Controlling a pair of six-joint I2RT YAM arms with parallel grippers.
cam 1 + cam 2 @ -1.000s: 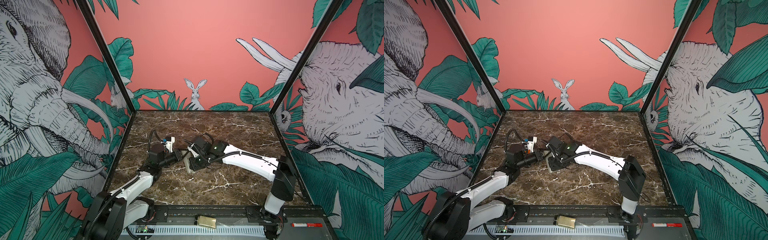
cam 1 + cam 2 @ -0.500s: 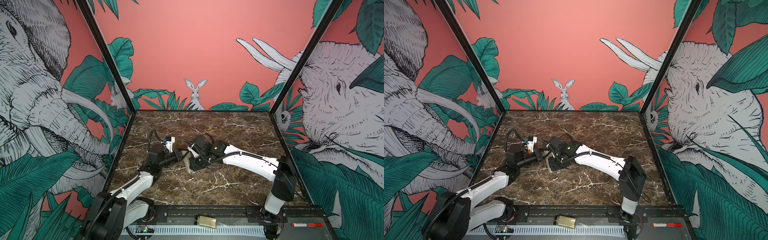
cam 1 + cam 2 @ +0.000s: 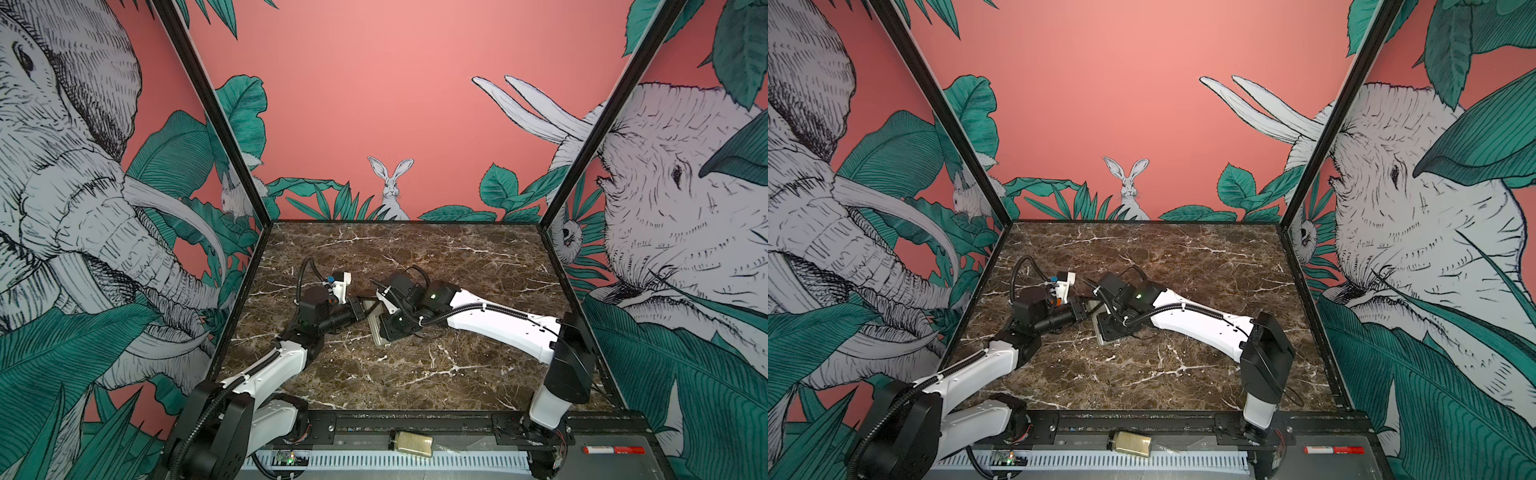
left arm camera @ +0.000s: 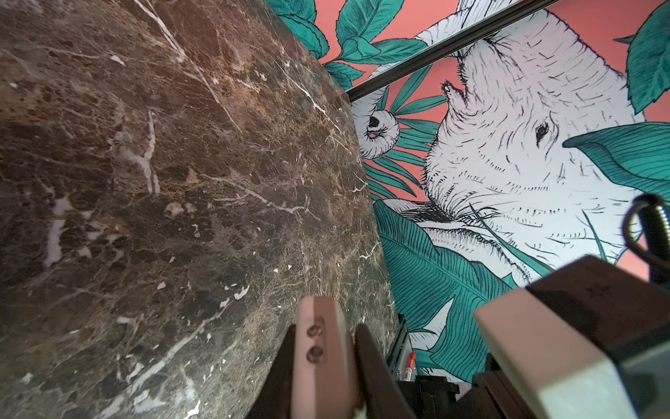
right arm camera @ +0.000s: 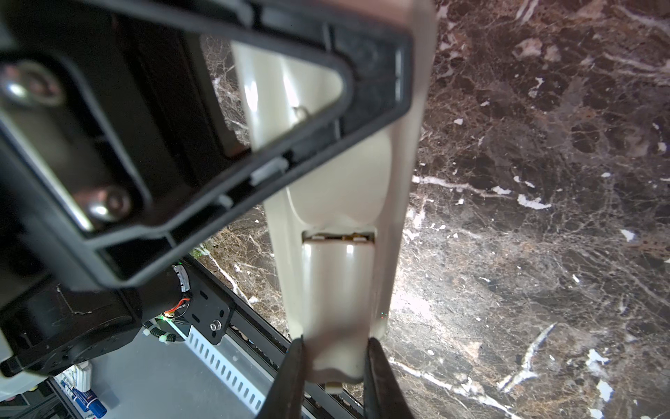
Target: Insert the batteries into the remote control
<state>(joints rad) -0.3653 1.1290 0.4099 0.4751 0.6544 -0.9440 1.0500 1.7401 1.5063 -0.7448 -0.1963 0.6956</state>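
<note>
1. The remote control (image 3: 375,330) is near the middle of the marble surface (image 3: 415,374). It sits between the two arms, and both top views show its plain beige back.
2. The right hand (image 5: 335,359) is clamped on one end of the remote control. In the right wrist view its two dark fingers (image 5: 290,381) press against the two long sides of the beige body.
3. In the same view the back face is turned toward the camera. A rounded panel (image 5: 337,290) fills the end nearest the fingers, and a narrow slot runs across its inner edge.
4. The left hand (image 4: 324,348) is closed on the remote control from the opposite side. In the left wrist view a narrow beige strip with two small round marks sits tight between its fingers.
5. In the right wrist view the black open frame of the left hand lies across the far part of the remote control. The beige body shows through the opening.
6. Whether the remote control touches the surface cannot be told.
7. On the front rail, off the surface, a small jar (image 3: 409,444) lies on its side. A red marker (image 3: 613,449) lies well apart from it.
</note>
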